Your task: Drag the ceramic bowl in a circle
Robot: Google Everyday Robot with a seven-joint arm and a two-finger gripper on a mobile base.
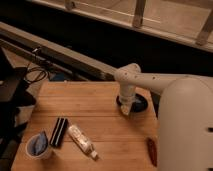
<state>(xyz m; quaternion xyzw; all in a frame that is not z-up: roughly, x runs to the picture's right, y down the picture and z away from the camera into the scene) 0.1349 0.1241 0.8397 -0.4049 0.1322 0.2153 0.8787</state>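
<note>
Dim warm indoor light, soft blur throughout, dark band behind the wooden table [95, 107], gripper [126, 108] low over the shadowed ceramic bowl [139, 103], dull off-white arm [160, 85] without glare.

- The robot is off-white all over, with a smooth, matte plastic-looking shell.
- Its arm [150, 80] is a thick round tube, the same pale colour from end to end.
- A rounded elbow-like joint caps the arm where it bends, shaped like a smooth dome.
- Below the joint, a shorter cylindrical wrist section narrows slightly toward its tip.
- The end effector [126, 107] sits at the wrist's tip, over the far right part of the bench, at the bowl; it is pale, with a yellowish tint.
- A large, bulging, off-white body segment fills the right edge, with a few small dark marks on its side.
</note>
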